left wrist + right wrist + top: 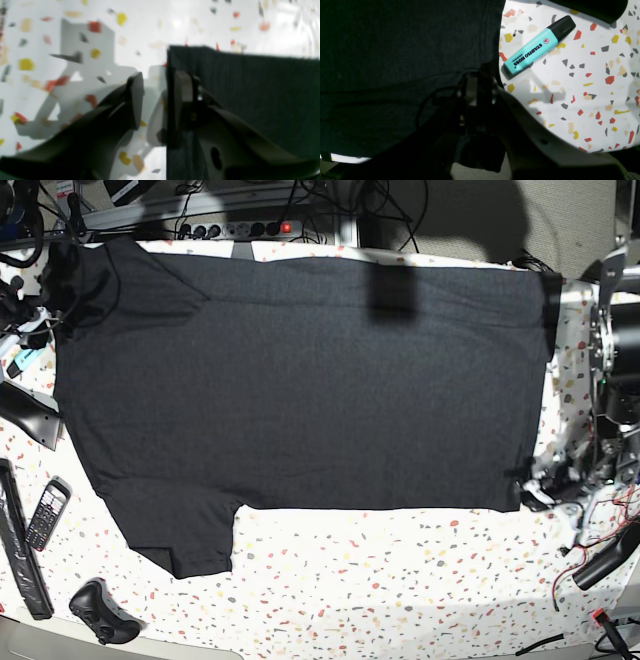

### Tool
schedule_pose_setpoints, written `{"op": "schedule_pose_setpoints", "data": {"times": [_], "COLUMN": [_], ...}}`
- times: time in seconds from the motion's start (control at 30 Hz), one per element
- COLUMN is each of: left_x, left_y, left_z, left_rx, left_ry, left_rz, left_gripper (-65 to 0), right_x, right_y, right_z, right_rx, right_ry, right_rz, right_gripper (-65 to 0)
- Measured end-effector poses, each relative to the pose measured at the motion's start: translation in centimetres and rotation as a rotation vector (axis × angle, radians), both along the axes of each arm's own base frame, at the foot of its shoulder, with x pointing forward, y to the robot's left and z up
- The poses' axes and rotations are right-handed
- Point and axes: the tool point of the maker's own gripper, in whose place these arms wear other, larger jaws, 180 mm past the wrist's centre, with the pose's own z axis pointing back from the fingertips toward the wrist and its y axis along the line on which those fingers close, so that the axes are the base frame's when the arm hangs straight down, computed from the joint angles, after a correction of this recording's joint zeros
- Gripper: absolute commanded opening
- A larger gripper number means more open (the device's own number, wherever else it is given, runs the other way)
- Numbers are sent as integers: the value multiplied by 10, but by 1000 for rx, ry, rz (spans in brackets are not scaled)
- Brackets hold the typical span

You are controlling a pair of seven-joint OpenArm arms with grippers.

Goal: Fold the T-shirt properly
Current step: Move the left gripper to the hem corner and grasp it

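The black T-shirt (300, 380) lies spread flat on the speckled table (400, 580), plain side up, with one short sleeve (185, 540) toward the front left. My left gripper (158, 97) is open at the shirt's right edge (171, 75); one finger (183, 90) rests over the fabric and the other (135, 100) stands over bare table. In the base view it sits by the shirt's front right corner (535, 485). My right gripper (476, 92) is shut and empty, high above the T-shirt (395, 50) near its edge.
A turquoise highlighter (537, 46) lies just beside the right gripper. A phone (46, 513), a long black bar (20, 555) and a black controller (100, 612) sit at the front left. Cables (600, 550) trail at the right edge. A power strip (250, 227) runs along the back.
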Motion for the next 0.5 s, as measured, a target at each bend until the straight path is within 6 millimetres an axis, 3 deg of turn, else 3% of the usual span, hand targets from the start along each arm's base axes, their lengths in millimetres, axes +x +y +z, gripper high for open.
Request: {"op": "schedule_pose_setpoints", "data": {"times": [0.13,0.3,0.5], "left_x": [3,-7,-14], "left_y": [-3,-26,-25], "left_z": [5,-15,-22], "left_rx": [0,-22,-27], "left_ry": [0,36,43], "left_rz": [-10,-42,-36], "left_gripper": [-447,-448,-448], "right_x": [0,-1,-3], "right_y": [0,0,0], "right_z": [0,-1,-2], "right_rx": [0,1,1], "right_ry": [0,9,19], "right_rz": [0,-1,-2], "right_gripper": [-577,-577,-577]}}
